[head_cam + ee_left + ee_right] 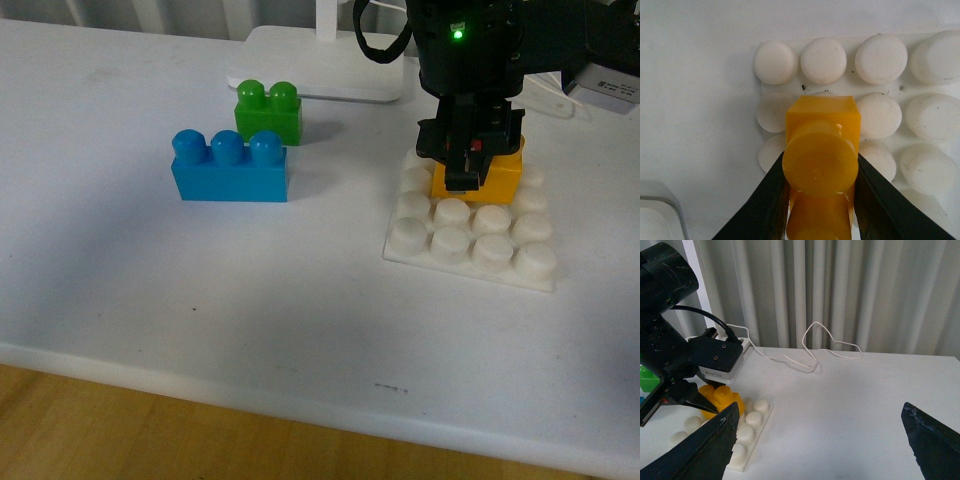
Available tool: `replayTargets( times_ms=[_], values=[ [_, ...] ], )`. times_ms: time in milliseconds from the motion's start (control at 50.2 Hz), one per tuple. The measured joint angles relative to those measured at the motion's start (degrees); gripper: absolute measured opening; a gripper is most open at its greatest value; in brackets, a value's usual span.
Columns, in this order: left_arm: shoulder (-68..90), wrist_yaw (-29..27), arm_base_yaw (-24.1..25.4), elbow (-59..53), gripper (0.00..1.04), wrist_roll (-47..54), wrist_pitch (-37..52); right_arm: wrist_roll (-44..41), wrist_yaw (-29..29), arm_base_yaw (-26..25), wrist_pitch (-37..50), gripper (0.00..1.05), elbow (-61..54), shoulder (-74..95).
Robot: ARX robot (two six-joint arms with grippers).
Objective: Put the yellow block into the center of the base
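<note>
Firmly, left pincer (821, 167) grips yellow block (822, 122) on base (465, 268)

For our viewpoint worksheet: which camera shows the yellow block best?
Left wrist view: the yellow block looms large in it, clamped by the left gripper. In the front view that gripper hides part; the right wrist view shows it small.

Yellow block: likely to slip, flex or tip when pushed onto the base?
Probably stiff: the yellow block shows square edges while pinched by the left gripper. Glossy plastic, so it may slip. Squat and flat-sided, it should hardly roll or tip.
</note>
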Motion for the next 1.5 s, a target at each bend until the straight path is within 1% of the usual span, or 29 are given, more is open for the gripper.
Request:
replayTargets(
  times_ms=[299,857,1176,1216,1236,1316,1355,1495],
  values=[
    [0.02,-1.77,0.0,-2.43,0.32,1.44,1.51,0.0,0.0,-0.02,0.0,0.95,0.0,0.0],
    [-0.44,-2.01,-0.13,-7.61,0.32,1.86,7.56,0.0,0.0,-0.02,0.0,0.95,0.0,0.0],
    [-1.77,-2.51,-0.07,-7.69,0.32,1.68,8.31,0.0,0.0,0.0,0.0,0.95,0.0,0.0],
    [-1.92,-3.1,-0.07,-7.72,0.36,1.46,8.33,0.0,0.0,0.0,0.0,0.95,0.0,0.0],
    [-2.01,-3.69,-0.07,-7.76,0.4,1.62,8.41,0.0,0.0,-0.02,0.0,0.95,0.0,0.0],
    [-2.38,-5.18,0.04,-8.22,0.5,1.7,9.09,0.0,0.0,-0.02,0.0,0.95,0.0,0.0],
    [-2.64,-5.2,0.2,-8.41,0.54,1.79,9.29,0.0,0.0,0.0,0.0,0.95,0.0,0.0],
    [-5.79,-6.21,0.76,-10.25,0.74,2.25,10.78,0.0,0.02,0.0,0.0,0.95,0.0,0.0]
  ],
)
